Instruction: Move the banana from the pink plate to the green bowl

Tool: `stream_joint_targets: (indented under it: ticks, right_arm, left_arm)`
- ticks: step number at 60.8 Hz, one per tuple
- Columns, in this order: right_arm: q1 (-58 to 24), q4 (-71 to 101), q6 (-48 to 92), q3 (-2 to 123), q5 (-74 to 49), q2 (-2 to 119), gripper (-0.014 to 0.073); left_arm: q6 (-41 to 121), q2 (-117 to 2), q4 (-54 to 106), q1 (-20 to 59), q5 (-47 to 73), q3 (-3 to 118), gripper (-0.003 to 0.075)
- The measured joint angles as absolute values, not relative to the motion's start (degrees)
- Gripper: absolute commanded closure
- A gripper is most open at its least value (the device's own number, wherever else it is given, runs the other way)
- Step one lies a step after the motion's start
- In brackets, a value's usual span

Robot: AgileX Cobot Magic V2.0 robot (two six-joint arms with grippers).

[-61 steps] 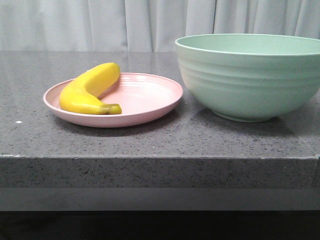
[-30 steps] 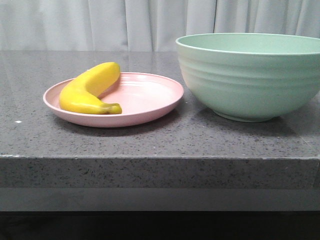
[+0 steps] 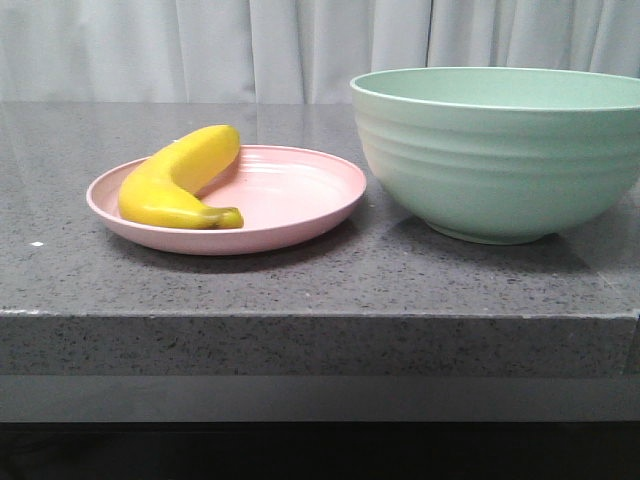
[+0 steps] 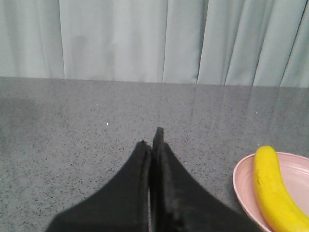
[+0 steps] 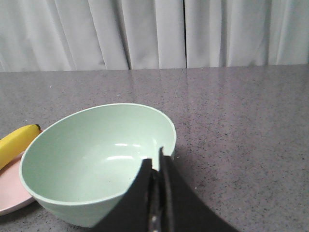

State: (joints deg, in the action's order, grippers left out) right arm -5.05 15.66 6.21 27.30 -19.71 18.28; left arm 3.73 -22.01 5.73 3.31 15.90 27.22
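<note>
The yellow banana [image 3: 180, 180] lies on the left part of the pink plate [image 3: 290, 200], its dark stem tip toward the front. The green bowl [image 3: 500, 160] stands just right of the plate and is empty. No gripper shows in the front view. In the left wrist view my left gripper [image 4: 153, 140] is shut and empty over the bare counter, with the banana [image 4: 273, 188] and plate [image 4: 241, 188] off to one side. In the right wrist view my right gripper [image 5: 155, 158] is shut and empty at the near rim of the bowl [image 5: 91, 154]; the banana [image 5: 17, 142] shows to the left of it.
The grey speckled stone counter [image 3: 300, 280] has a front edge close to the plate and bowl. A pale curtain [image 3: 200, 50] hangs behind the counter.
</note>
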Motion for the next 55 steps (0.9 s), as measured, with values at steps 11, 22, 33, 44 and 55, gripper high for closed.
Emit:
stream_joint_targets:
  ticks: [11, 22, 33, 44, 55]
  right_arm:
    - [-5.05, 15.66, 6.21, 27.82, -20.31, 21.01, 0.0509]
    - [-5.05, 15.66, 6.21, 27.95, -20.31, 21.11, 0.0003]
    - [-5.05, 15.66, 6.21, 27.95, -20.42, 21.15, -0.0048]
    - [-5.05, 15.66, 6.21, 27.95, -20.52, 21.15, -0.0048]
    - [-5.05, 15.66, 6.21, 27.95, -20.52, 21.15, -0.0048]
  left_arm:
    - [3.73, -23.91, 5.95, 3.31, 16.32, 27.49, 0.0541]
    - [3.73, -23.91, 6.02, 3.31, 16.36, 27.49, 0.0038]
    - [3.63, -24.09, 8.15, 3.31, 16.56, 27.49, 0.0060]
    - [4.16, -29.37, 9.51, 5.33, 23.82, 31.29, 0.0069]
    - [4.92, -41.89, 9.88, 12.78, 30.81, 40.22, 0.0069]
